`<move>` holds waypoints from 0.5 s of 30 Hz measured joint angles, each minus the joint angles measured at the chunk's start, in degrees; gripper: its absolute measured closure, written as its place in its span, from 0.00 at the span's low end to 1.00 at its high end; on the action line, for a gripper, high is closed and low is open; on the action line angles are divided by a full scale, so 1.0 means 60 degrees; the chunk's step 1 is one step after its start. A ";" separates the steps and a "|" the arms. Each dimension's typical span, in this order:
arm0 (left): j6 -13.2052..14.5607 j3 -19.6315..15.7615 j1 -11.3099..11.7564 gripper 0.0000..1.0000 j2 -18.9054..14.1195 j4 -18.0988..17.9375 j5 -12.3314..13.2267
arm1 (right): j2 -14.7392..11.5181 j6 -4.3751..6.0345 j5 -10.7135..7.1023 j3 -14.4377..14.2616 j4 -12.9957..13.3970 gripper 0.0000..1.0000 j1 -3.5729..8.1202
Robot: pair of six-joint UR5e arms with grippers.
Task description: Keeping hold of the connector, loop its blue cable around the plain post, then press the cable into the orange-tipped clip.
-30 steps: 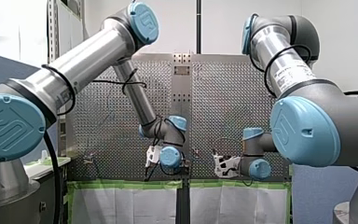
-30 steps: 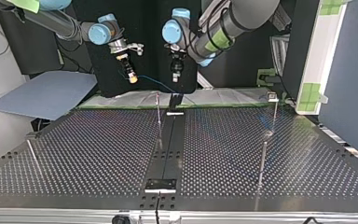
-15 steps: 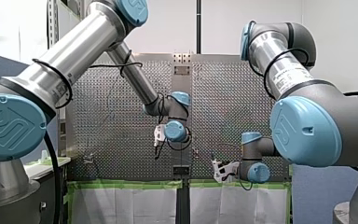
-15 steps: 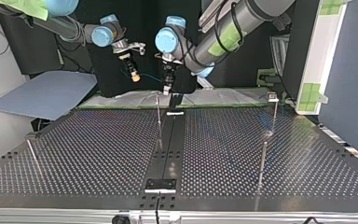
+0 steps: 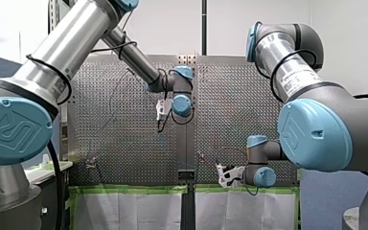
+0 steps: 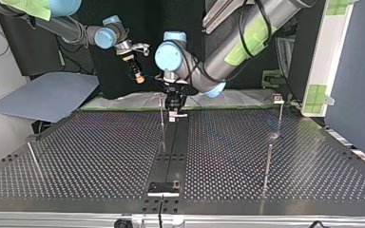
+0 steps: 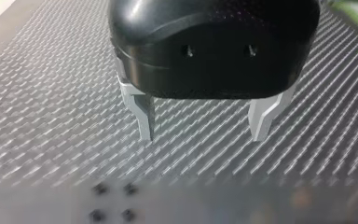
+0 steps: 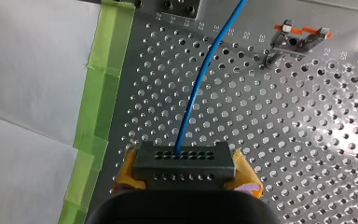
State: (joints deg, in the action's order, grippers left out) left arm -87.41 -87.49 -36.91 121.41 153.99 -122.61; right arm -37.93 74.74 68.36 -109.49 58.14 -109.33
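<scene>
Connector (image 8: 182, 158): a dark block with rows of small holes, pinched across its ends between the yellow-padded fingers (image 8: 244, 176) of my right gripper (image 8: 185, 169). It is held low in front of the upright panel, near the green tape (image 8: 105, 74) along the panel's edge. Blue cable (image 8: 200, 79): leaves the connector's front face and runs ahead in a gentle curve over the holes. It passes beside the orange-tipped clip (image 8: 299, 38), apart from it and not seated. Left gripper (image 7: 204, 123): metal fingers spread wide with nothing between them, over bare panel. In the top view it hangs just beside a thin post (image 6: 162, 111); whether that is the plain one cannot be told. Step in hand, by judgement: the loop round the post, not yet begun. Handling notes: carry the connector round the post low on the shaft, so the cable cannot slip over the top. Allow light tension only. Pull along the cable's own line, since a sideways tug could pivot the block between the pads. Do not slacken the pinch. Route my left arm clear of the sweep. Lay the cable square across the clip's mouth before pressing down.
</scene>
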 joint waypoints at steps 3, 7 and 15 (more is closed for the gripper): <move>0.0286 0.0287 0.0258 0.01 -0.0004 0.0287 -0.0003 | 0.0000 -0.0021 0.0042 0.0102 -0.0113 1.00 0.0002; 0.0645 0.0645 0.0378 0.01 0.0230 0.0648 -0.0172 | 0.0002 -0.0184 0.0094 0.0274 -0.0359 1.00 0.0003; 0.0984 0.1399 0.0170 0.01 0.0925 0.1402 -0.0387 | 0.0006 -0.0470 0.0110 0.0454 -0.0679 1.00 -0.0002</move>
State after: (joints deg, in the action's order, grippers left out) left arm -81.50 -79.10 -35.90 126.96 162.41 -124.93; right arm -37.90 71.92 69.02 -106.77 54.07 -109.34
